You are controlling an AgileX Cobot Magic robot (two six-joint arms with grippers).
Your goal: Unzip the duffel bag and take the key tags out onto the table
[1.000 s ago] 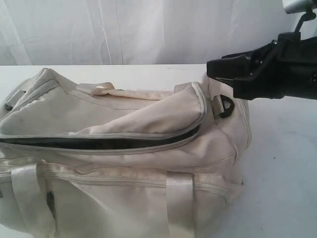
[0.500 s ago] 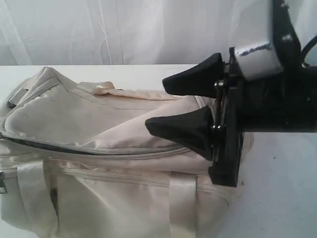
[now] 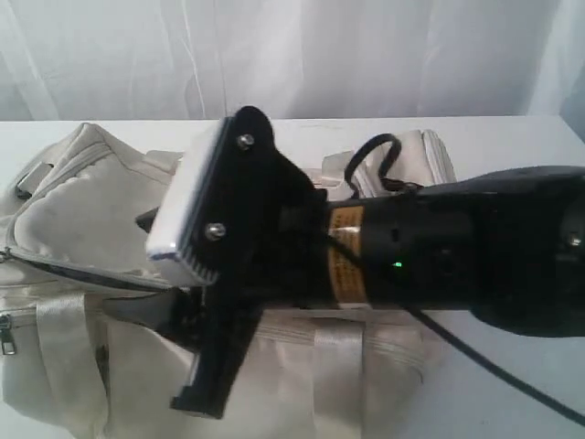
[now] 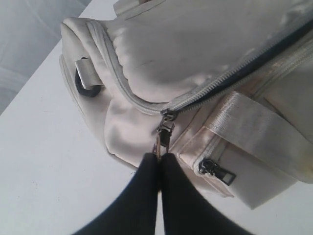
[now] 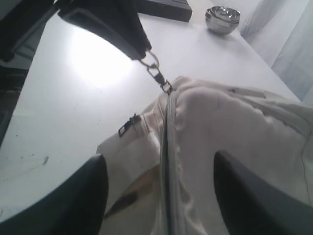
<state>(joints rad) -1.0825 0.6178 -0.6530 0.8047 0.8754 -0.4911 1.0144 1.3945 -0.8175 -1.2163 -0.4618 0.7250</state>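
Note:
The cream-white duffel bag (image 3: 73,210) lies on the white table (image 3: 512,384). My left gripper (image 4: 159,155) is shut on the metal pull (image 4: 165,133) of the main zipper at the bag's end; the right wrist view also shows that gripper (image 5: 139,51) and the pull (image 5: 157,74). A dark slit (image 4: 274,49) shows along the zipper further on. My right gripper (image 5: 161,196) hangs open over the bag's top (image 5: 234,127), one finger on each side of the zipper line. In the exterior view the right arm (image 3: 439,256) crosses the bag. The key tags are hidden.
A side pocket with its own black zipper pull (image 4: 215,170) sits below the strap (image 4: 259,132). A black D-ring (image 4: 87,88) hangs at the bag's end. A metal bowl (image 5: 222,19) and a dark flat object (image 5: 164,7) stand far off on the table.
My right arm has swung left across the front of the bag, from its right end to above the zipper, and its jaws have spread wider. The left gripper keeps its hold.

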